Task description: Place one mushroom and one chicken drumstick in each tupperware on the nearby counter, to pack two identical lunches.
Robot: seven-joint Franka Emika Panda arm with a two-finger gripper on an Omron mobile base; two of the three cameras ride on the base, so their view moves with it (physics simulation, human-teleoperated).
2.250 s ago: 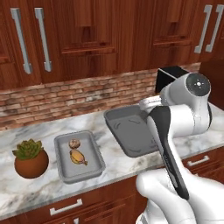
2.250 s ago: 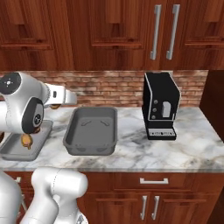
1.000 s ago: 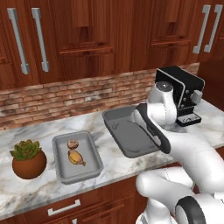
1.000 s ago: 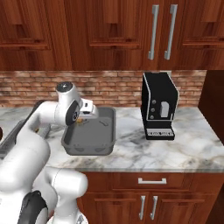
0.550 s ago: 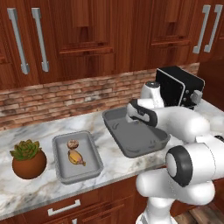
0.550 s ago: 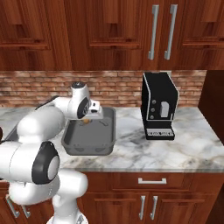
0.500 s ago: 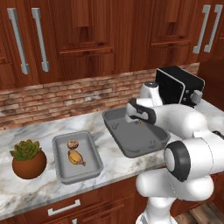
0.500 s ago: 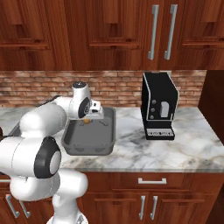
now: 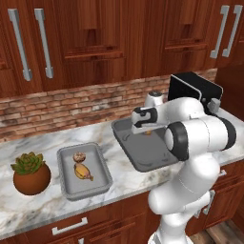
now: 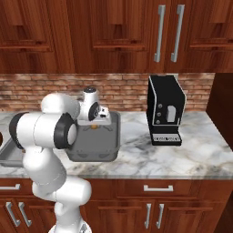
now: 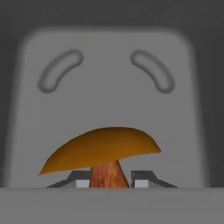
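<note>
While poised over the back end of the wider tupperware (image 9: 143, 159), clamped on a mushroom (image 11: 101, 151): gripper (image 11: 111, 180) narrowly parted, two dark finger tips (image 11: 143, 178) pressing either side of the reddish-brown stem, orange-brown cap spread above them in the hand view. Seen beyond the cap, the grey floor of that tray with two curved embossed marks. Visible from the left base view as a small orange spot (image 9: 148, 132) under the hand (image 9: 145, 119), just above the tray's far end; whether touching the floor or held slightly off it, cannot tell. Same spot in the right base view (image 10: 94, 128), beneath the gripper (image 10: 96, 124) and inside the tray's (image 10: 102, 152) rim.

Resting on the marble counter (image 9: 124, 178), left of the wide tray and apart from it, the smaller tupperware (image 9: 102, 178), holding a second mushroom (image 9: 78, 157) toward its far end and a chicken drumstick (image 9: 83, 172) just in front of it.
</note>
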